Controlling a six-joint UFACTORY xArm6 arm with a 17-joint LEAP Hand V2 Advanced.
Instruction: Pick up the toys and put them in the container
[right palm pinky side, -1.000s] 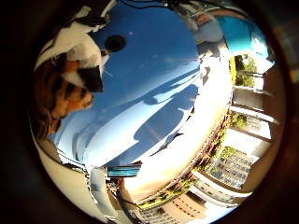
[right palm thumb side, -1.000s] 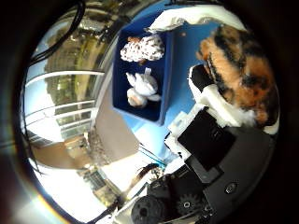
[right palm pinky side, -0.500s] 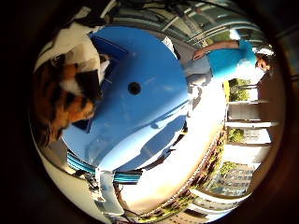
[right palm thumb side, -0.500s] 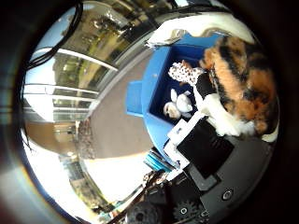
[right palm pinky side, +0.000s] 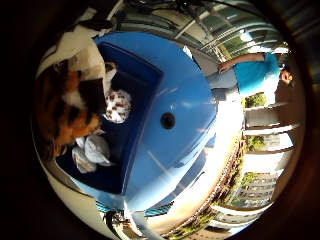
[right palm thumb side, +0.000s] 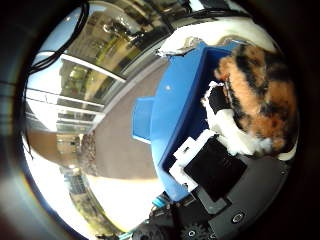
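We held the orange-and-black plush toy with our hand curled round it, just above the blue container on the table, where a spotted toy and a white toy already lay. We judged it best to release only once fully inside the rim.

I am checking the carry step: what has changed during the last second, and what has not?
The hand has carried the orange-and-black plush toy from beside the blue plastic container to above its inside. It keeps holding the toy. The spotted plush toy and the white plush toy lie inside as before.
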